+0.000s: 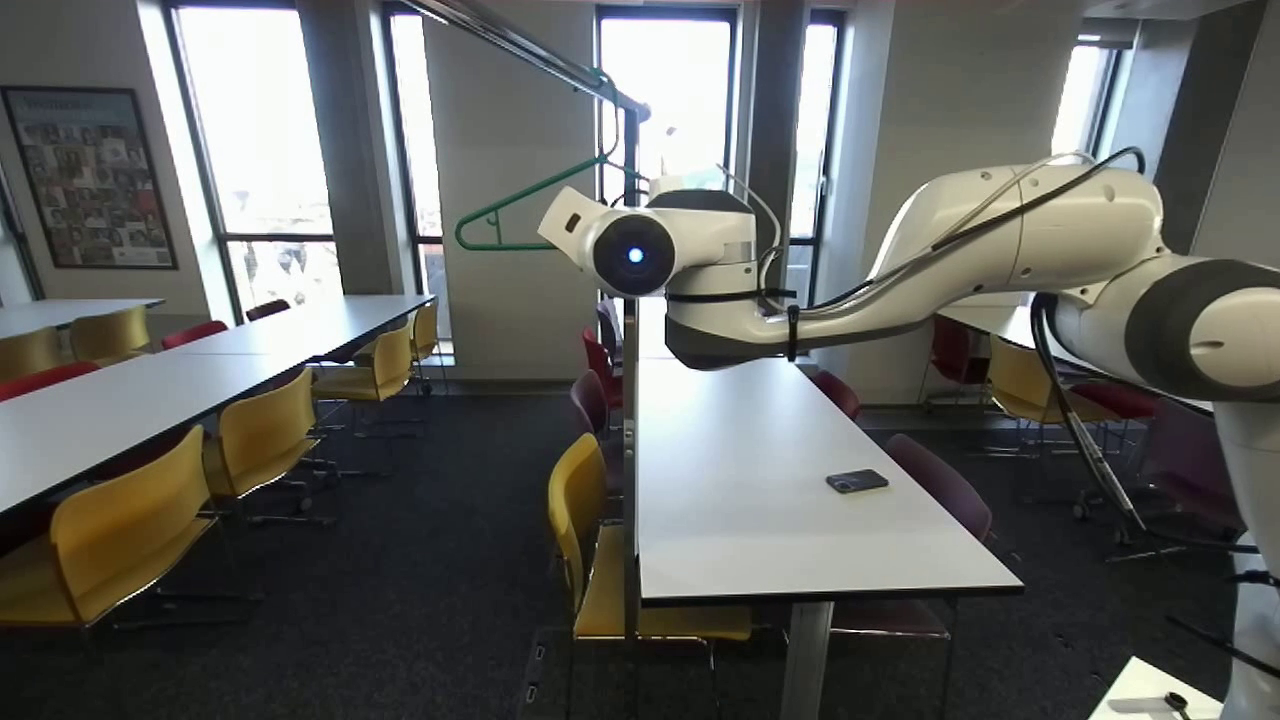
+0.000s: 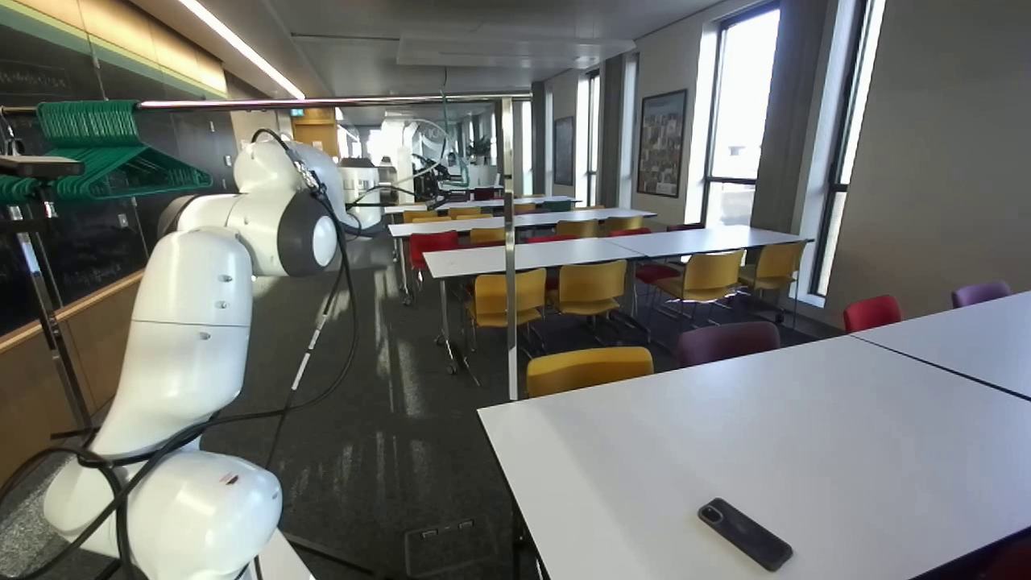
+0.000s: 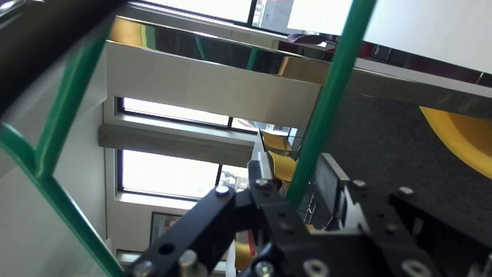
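Facing tall windows (image 3: pixel 169 175), I see the white worktop (image 1: pixel 770 540) below my end effector (image 3: pixel 298 169), whose parted fingers (image 3: pixel 327 182) straddle, without gripping, the lower bar (image 3: pixel 333 88) of the green hanger (image 1: pixel 540 187). Its long axis runs level, hook pointing up to the rail (image 1: pixel 550 62) above; my arm (image 1: pixel 1070 225) reaches out, elbow bent.

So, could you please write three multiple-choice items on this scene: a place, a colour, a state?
1. Where is the phone?
A) on a chair
B) on a table
C) on the floor

2. What colour is the hanger nearest the fingers?
A) green
B) red
C) white

3. How do the fingers stand?
A) pressed together
B) not visible
C) parted

1 B: both exterior views show it lying there.
2 A: the wrist view shows its green bars.
3 C: the wrist view shows a gap between them.
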Motion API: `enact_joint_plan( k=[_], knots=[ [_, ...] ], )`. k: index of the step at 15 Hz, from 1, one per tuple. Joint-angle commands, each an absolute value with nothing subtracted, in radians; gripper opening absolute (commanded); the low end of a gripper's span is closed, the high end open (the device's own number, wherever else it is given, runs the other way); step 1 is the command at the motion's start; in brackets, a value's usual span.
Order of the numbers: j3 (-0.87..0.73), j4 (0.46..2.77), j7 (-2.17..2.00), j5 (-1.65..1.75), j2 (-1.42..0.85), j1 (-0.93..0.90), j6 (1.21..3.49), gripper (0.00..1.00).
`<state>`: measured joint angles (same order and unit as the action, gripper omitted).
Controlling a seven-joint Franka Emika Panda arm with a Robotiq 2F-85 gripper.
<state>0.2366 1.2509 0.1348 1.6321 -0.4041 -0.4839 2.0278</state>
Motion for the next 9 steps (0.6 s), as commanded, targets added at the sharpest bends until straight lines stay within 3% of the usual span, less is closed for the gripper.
enact_joint_plan(
  k=[1, 2, 3, 5, 6, 7, 8, 9],
  knots=[
    [0.244, 1.322, 0.169, 1.593, -0.344, -0.478, 2.011, 0.69],
    [0.248, 1.315, 0.176, 1.581, -0.349, -0.477, 2.008, 0.76],
    [0.249, 1.316, 0.179, 1.571, -0.349, -0.477, 2.009, 0.34],
    [0.250, 1.316, 0.190, 1.551, -0.348, -0.477, 2.008, 0.38],
    [0.250, 1.316, 0.195, 1.545, -0.348, -0.477, 2.009, 0.32],
    [0.250, 1.316, 0.198, 1.545, -0.345, -0.477, 2.010, 0.56],
    [0.250, 1.316, 0.199, 1.545, -0.341, -0.477, 2.010, 0.69],
    [0.250, 1.315, 0.204, 1.541, -0.339, -0.477, 2.008, 0.70]
  ],
)
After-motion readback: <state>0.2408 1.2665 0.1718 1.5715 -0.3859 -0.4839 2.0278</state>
